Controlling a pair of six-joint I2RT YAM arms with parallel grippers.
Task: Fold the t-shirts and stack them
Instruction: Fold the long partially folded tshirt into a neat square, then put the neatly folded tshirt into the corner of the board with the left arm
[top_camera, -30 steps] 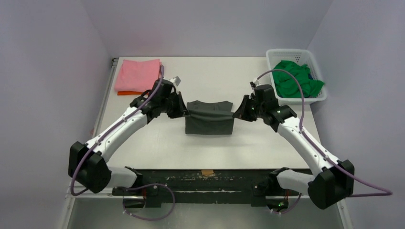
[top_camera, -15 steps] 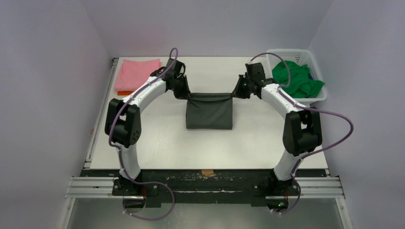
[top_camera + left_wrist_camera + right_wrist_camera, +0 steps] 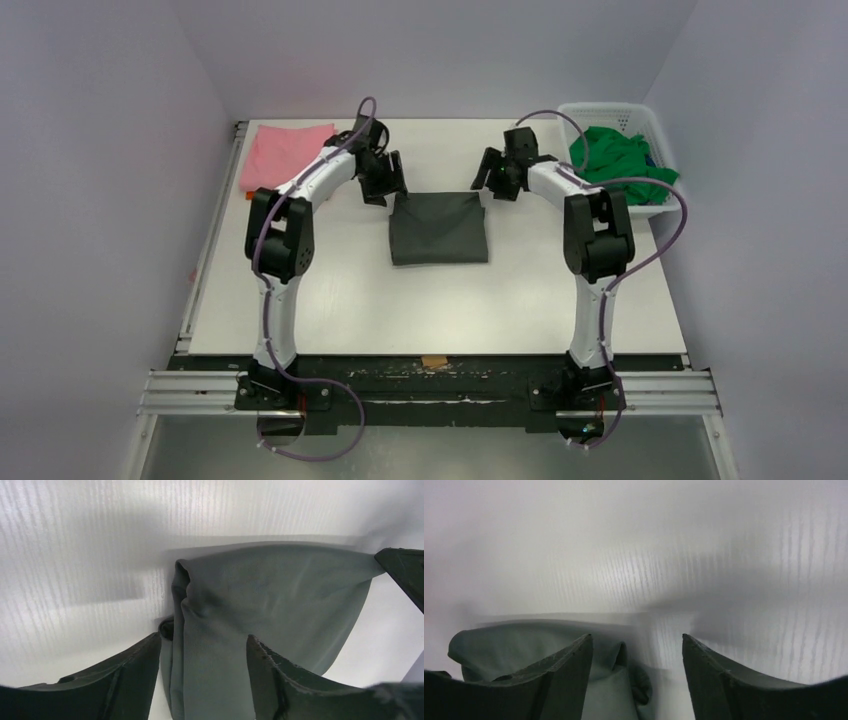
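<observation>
charcoal t-shirt point(image 3: 438, 228): folded rectangle, flat at centre of table point(image 3: 330, 300), its far edge between the two grippers
left gripper point(image 3: 204, 642): fingers spread over far-left corner, cloth under the gap, not pinched
right gripper point(image 3: 637, 639): fingers spread by far-right corner, holding nothing
handling: likely light, limp, not slippery; layers can shift and will sag if lifted at one point
grasp: pinch all layers at two corners, both arms
others: pink t-shirt point(image 3: 288, 152) far left; green t-shirt point(image 3: 615, 160) in basket point(image 3: 600, 108)
</observation>
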